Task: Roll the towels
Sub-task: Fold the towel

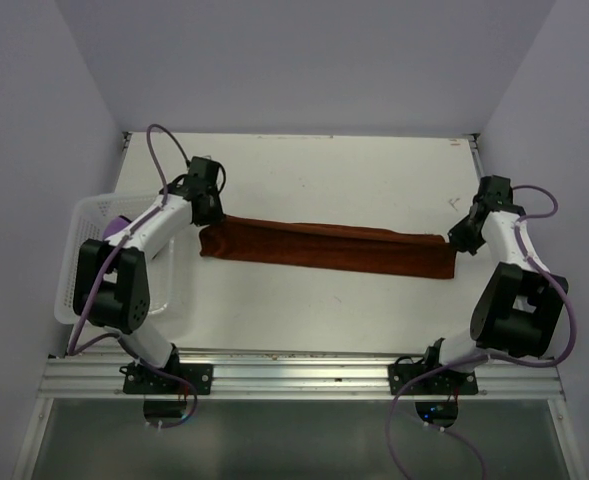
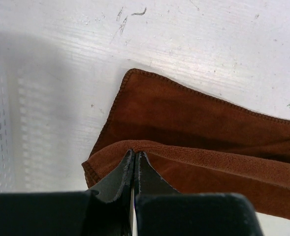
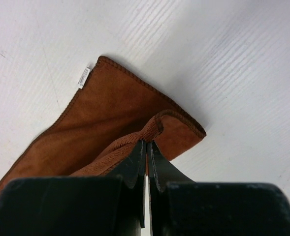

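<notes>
Two ends pinched: left gripper point(image 2: 135, 156) and right gripper point(image 3: 147, 143) each clench the rust towel point(image 1: 324, 248), stretched across the table point(image 1: 324, 180). I judge a lengthwise fold is in hand; next I must let go of both edges.

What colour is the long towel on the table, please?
The towel is rust brown; left wrist view shows it best.

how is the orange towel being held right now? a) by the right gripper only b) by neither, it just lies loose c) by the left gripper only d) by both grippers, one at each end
d: the left gripper is pinched shut on a fold at the left end of the rust-orange towel, and the right gripper is pinched shut on a fold at its right end, with the cloth stretched long between them.
</notes>
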You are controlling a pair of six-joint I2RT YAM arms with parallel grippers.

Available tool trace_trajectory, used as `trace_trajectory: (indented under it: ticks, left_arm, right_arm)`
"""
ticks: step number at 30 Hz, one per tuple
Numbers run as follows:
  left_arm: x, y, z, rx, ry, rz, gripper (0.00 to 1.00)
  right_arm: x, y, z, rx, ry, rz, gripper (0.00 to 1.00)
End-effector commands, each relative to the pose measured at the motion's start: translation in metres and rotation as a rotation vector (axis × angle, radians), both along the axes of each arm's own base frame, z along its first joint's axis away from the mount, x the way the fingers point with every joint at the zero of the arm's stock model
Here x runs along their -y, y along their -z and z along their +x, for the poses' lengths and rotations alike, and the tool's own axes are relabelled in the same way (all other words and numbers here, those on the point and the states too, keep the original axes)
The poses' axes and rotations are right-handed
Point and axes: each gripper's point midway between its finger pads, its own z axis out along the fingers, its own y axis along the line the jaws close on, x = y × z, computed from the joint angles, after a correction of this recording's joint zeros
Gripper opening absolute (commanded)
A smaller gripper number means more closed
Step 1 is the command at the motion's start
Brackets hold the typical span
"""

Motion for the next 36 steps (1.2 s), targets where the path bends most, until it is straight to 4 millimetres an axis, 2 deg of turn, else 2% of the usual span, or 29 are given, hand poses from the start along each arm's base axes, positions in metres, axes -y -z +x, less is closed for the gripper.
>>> trace_trajectory:
  ticks: [1, 4, 7, 8, 10, 15, 19, 24, 25, 27, 28, 30, 32, 33, 34, 35, 36]
  left_arm:
    - [-0.007, -0.017, 0.017, 0.060, -0.008, 0.071, 0.00]
    - [-0.010, -0.014, 0.022, 0.058, -0.018, 0.095, 0.00]
    - [-0.011, -0.009, 0.029, 0.045, -0.021, 0.111, 0.00]
    - [-0.012, -0.008, 0.031, 0.043, -0.022, 0.119, 0.02]
    - [-0.012, -0.003, 0.036, 0.033, -0.028, 0.132, 0.04]
    - [-0.007, -0.004, 0.049, 0.046, -0.018, 0.123, 0.06]
    - [-0.003, 0.000, 0.056, 0.044, -0.012, 0.129, 0.22]
    - [-0.005, -0.003, 0.060, 0.054, -0.019, 0.149, 0.31]
    - [-0.007, -0.003, 0.060, 0.054, -0.022, 0.162, 0.37]
    - [-0.009, -0.008, 0.063, 0.061, -0.031, 0.175, 0.41]
    - [-0.010, -0.011, 0.063, 0.066, -0.033, 0.181, 0.44]
    - [-0.009, -0.017, 0.065, 0.081, -0.029, 0.177, 0.45]
    - [-0.006, -0.027, 0.062, 0.107, -0.020, 0.157, 0.45]
    - [-0.004, -0.023, 0.057, 0.106, -0.012, 0.152, 0.45]
    - [0.000, -0.032, 0.052, 0.129, -0.006, 0.130, 0.45]
    - [0.003, -0.032, 0.047, 0.132, -0.001, 0.112, 0.45]
    - [0.006, -0.021, 0.036, 0.109, 0.009, 0.098, 0.45]
  right_arm:
    - [0.012, -0.012, 0.022, 0.053, 0.006, -0.035, 0.00]
    - [0.013, -0.009, 0.028, 0.050, 0.000, -0.026, 0.00]
    - [0.013, -0.006, 0.033, 0.046, -0.001, -0.018, 0.13]
    - [0.013, -0.005, 0.035, 0.047, -0.005, -0.015, 0.23]
    - [0.013, -0.003, 0.038, 0.044, -0.007, -0.009, 0.28]
    - [0.015, -0.005, 0.047, 0.046, -0.007, -0.002, 0.29]
    - [0.017, -0.010, 0.050, 0.052, -0.015, -0.016, 0.34]
    - [0.018, -0.021, 0.045, 0.074, -0.028, -0.040, 0.39]
    - [0.016, -0.020, 0.043, 0.074, -0.032, -0.035, 0.40]
    - [0.014, -0.025, 0.041, 0.100, -0.035, -0.036, 0.41]
    - [0.011, -0.022, 0.037, 0.095, -0.039, -0.027, 0.41]
    - [0.005, -0.023, 0.036, 0.117, -0.057, -0.003, 0.41]
    - [-0.004, -0.018, 0.031, 0.121, -0.076, 0.024, 0.40]
    - [-0.008, -0.017, 0.030, 0.128, -0.092, 0.036, 0.39]
    - [-0.011, -0.012, 0.024, 0.118, -0.094, 0.039, 0.38]
    - [-0.016, -0.009, 0.023, 0.114, -0.108, 0.040, 0.37]
    - [-0.018, -0.006, 0.020, 0.104, -0.118, 0.040, 0.36]
